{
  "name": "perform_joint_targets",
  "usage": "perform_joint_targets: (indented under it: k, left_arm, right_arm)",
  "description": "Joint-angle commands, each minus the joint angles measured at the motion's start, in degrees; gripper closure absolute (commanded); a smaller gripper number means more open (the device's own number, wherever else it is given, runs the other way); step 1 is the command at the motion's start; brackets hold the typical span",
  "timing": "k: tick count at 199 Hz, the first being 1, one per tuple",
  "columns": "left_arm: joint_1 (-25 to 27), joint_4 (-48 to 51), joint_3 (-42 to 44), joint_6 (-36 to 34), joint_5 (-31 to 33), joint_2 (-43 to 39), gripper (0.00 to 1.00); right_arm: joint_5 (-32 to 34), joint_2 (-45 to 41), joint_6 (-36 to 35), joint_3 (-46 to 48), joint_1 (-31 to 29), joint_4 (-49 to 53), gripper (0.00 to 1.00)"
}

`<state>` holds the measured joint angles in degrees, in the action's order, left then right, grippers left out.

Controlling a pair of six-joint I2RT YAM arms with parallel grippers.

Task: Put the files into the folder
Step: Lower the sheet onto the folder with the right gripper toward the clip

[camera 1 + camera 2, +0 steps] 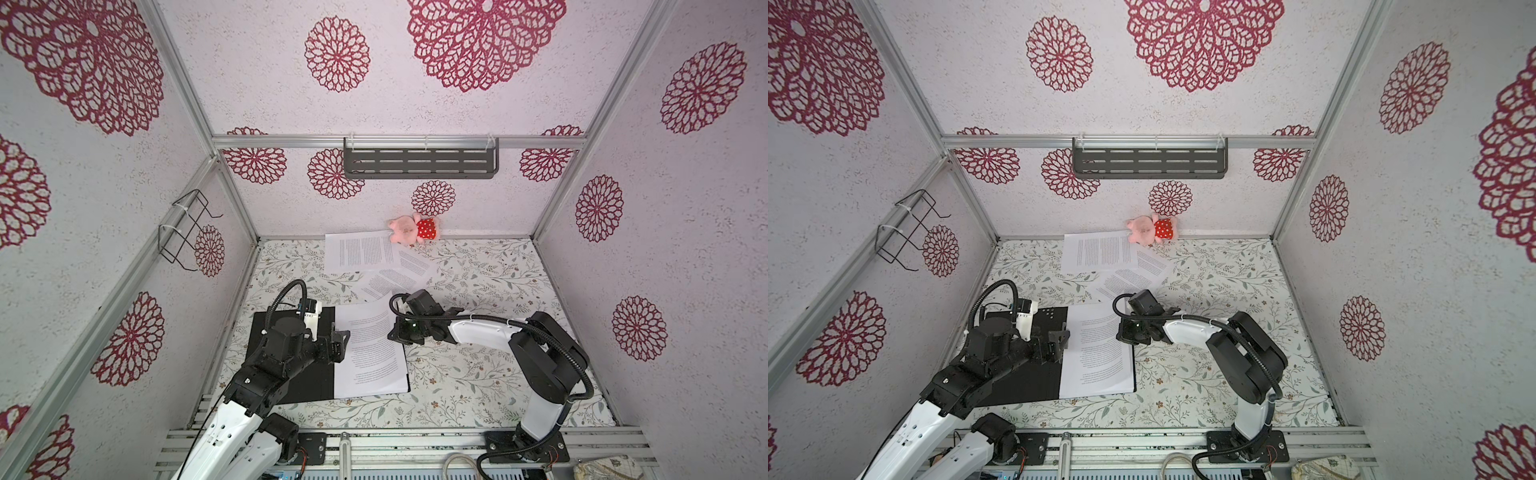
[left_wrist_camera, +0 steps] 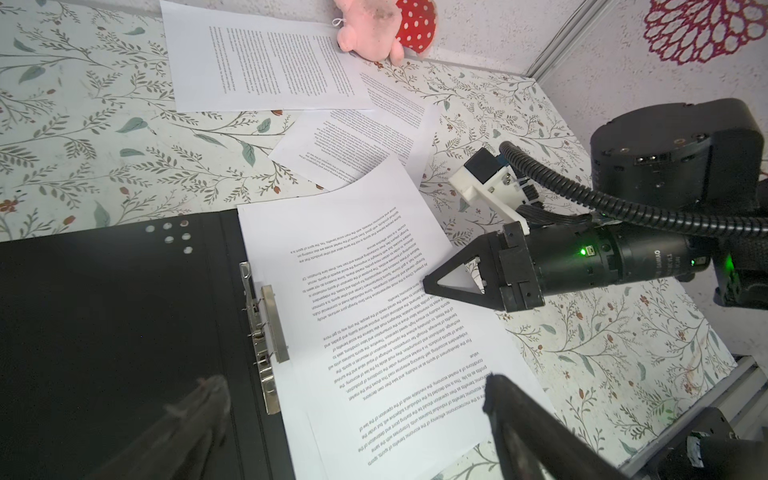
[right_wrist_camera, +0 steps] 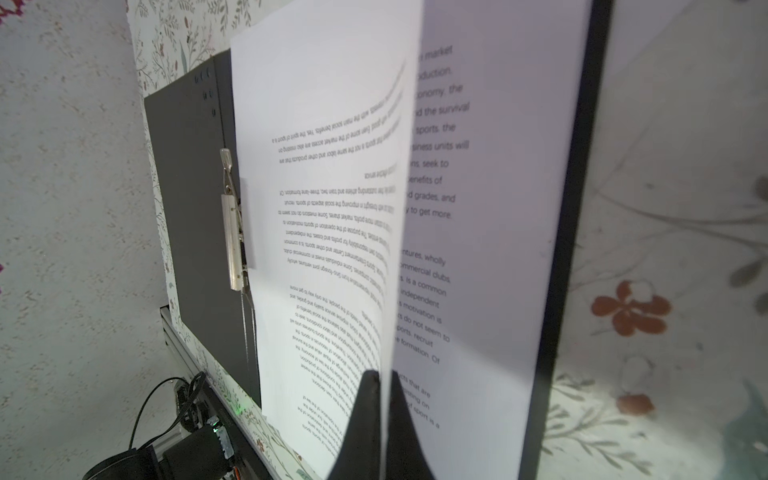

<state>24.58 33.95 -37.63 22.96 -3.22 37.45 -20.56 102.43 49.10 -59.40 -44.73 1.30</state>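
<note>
The folder [image 1: 316, 382] [image 1: 1025, 382] [image 2: 104, 311] [image 3: 187, 208] is seen lying open on the floral table cover [image 1: 478, 374], at the front left of the table, black inside facing up. Its left half is bare and its right half is covered with printed pages. The right edge of the top sheet [image 1: 370, 353] [image 2: 374, 332] [image 3: 324, 208] is pinched between the closed jaws of the right gripper [image 1: 392, 337] [image 1: 1121, 338] [image 2: 428, 286] [image 3: 380, 374]. In the right wrist view that edge is raised and curled off a second sheet [image 3: 478, 208], which is lying flat in the folder. The left gripper [image 1: 338, 347] [image 1: 1061, 338] [image 2: 353, 390] is held well above the spine side of the page, jaws spread wide, with nothing gripped. The metal spine clip [image 2: 266, 328] [image 3: 232, 232] is seen along the pages' inner edge. More loose files [image 1: 361, 251] [image 1: 1100, 249] [image 2: 257, 62] are spread, overlapping, at the back of the table. The farthest is touched at one corner by a pink plush toy [image 1: 409, 228] [image 1: 1148, 230] against the wall.
</note>
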Motion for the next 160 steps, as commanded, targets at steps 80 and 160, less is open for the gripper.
perform_joint_targets:
  k: [80, 160]
  left_arm:
    - [-0.2, 0.2, -0.9, -1.1, 0.3, 0.4, 0.01]
    - [-0.2, 0.3, -0.8, -1.2, 0.6, 0.3, 0.01]
  right_arm:
    - [3.3, -1.4, 5.7, 2.2, -1.5, -4.2, 1.0]
    - [3.5, -1.2, 7.4, 2.3, -2.7, -5.4, 1.0]
